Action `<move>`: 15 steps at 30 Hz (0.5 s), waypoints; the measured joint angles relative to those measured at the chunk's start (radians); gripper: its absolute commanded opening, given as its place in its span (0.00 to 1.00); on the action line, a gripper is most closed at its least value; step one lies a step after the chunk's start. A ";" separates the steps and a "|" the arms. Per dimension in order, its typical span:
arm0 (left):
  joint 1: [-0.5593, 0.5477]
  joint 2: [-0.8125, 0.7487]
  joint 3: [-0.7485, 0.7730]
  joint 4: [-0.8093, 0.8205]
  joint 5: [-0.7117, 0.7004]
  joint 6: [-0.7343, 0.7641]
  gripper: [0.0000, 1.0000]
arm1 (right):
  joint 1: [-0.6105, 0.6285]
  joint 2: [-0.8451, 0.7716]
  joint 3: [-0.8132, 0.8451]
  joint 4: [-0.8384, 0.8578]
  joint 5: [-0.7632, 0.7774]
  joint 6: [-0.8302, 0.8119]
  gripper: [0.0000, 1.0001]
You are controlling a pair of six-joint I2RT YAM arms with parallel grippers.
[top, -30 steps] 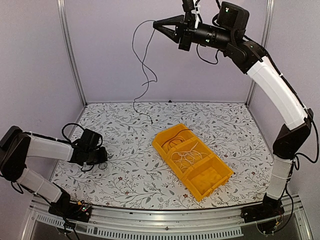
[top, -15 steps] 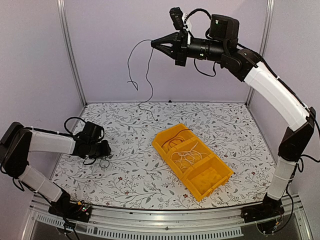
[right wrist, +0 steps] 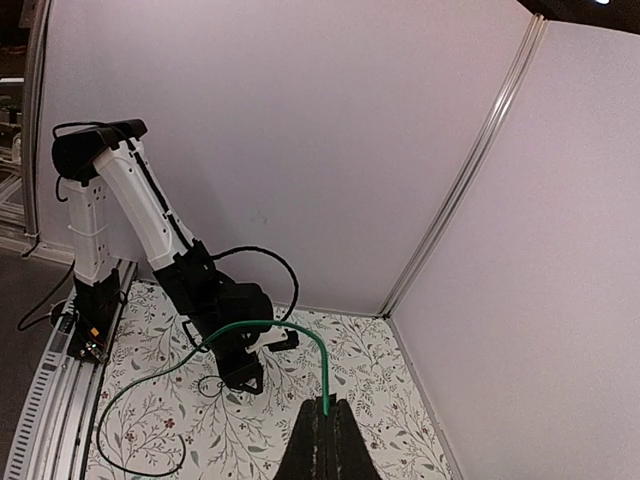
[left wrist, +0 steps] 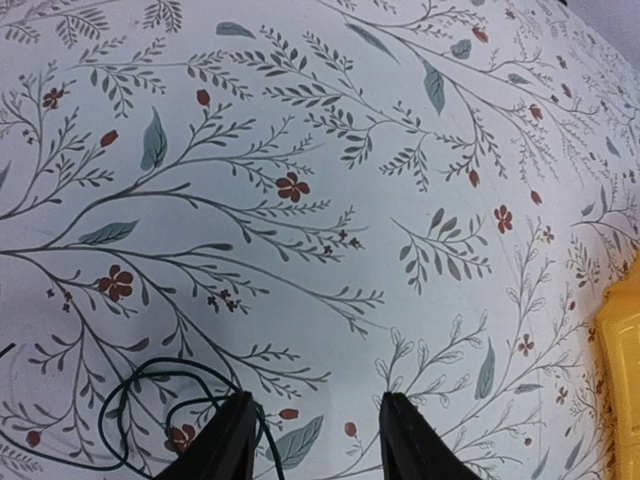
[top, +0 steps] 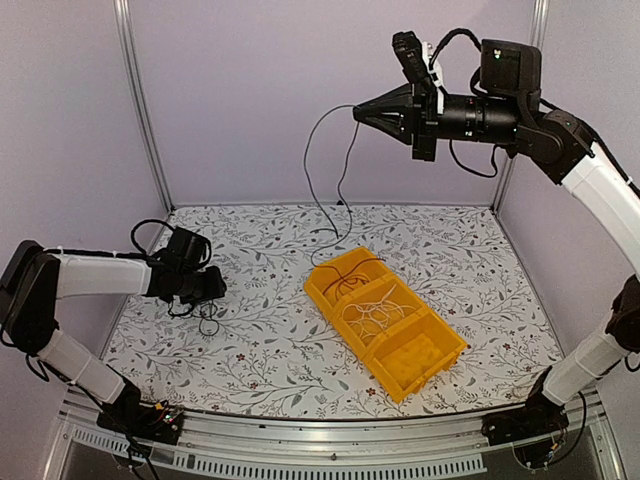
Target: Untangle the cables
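High above the table's back, my right gripper is shut on a thin dark cable that loops down toward the yellow bin. The right wrist view shows this cable as green, pinched at my right gripper. My left gripper rests low on the table at the left, open. A small dark cable coil lies against its left finger, nothing between the jaws of my left gripper. The coil lies just in front of it. Reddish-brown and white cables sit in the bin.
The bin lies diagonally at centre right; its near compartment holds nothing. Its yellow edge shows at the right of the left wrist view. Walls close the back and sides. The left arm stands behind the hanging cable in the right wrist view.
My left gripper has opened and let go of the small coil. The right arm has swung right, carrying the hanging cable with it over the bin's far end.
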 measured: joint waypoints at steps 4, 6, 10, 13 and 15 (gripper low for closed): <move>0.000 0.000 0.019 -0.010 -0.007 0.012 0.41 | 0.000 -0.080 -0.061 -0.082 0.001 -0.022 0.00; 0.000 0.000 0.021 -0.010 -0.011 0.019 0.42 | 0.000 -0.108 -0.079 -0.121 0.004 -0.024 0.00; 0.001 0.002 0.021 -0.010 -0.026 0.035 0.42 | 0.000 -0.159 -0.115 -0.163 0.012 -0.013 0.00; 0.004 0.010 0.021 -0.007 -0.032 0.042 0.42 | 0.000 -0.193 -0.128 -0.195 0.023 0.004 0.00; 0.008 0.019 0.021 -0.004 -0.034 0.043 0.41 | 0.000 -0.212 -0.129 -0.222 0.026 0.010 0.00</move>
